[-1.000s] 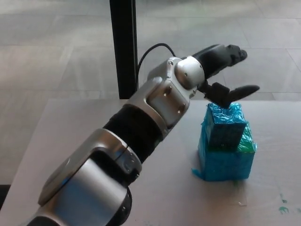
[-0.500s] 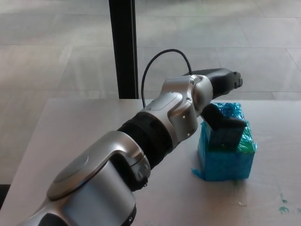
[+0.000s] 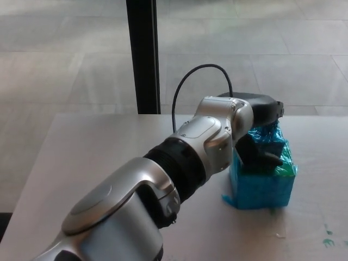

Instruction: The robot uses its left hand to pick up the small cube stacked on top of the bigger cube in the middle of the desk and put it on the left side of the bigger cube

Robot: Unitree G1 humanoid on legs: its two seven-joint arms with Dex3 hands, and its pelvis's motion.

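Note:
A small teal-wrapped cube (image 3: 272, 136) stands on top of a bigger teal cube (image 3: 261, 187) at the middle right of the desk (image 3: 81, 157). My left arm reaches across from the lower left, and my left hand (image 3: 263, 111) is down over the small cube. Its black fingers lie over the cube's top and far side, and the thumb (image 3: 255, 154) is in front of its near face, but the hand is still open around the small cube. Most of that cube is hidden by the hand. The cube still rests on the bigger one. My right hand does not show.
A black post (image 3: 142, 54) rises behind the desk's far edge, with tiled floor beyond. A black cable (image 3: 202, 67) loops above my wrist. Small teal marks (image 3: 328, 239) dot the desk at the lower right. Bare desk lies to the left of the bigger cube, under my forearm.
My left hand came down from above the stack with its fingers spread and is now over the small cube. Both cubes stayed in place.

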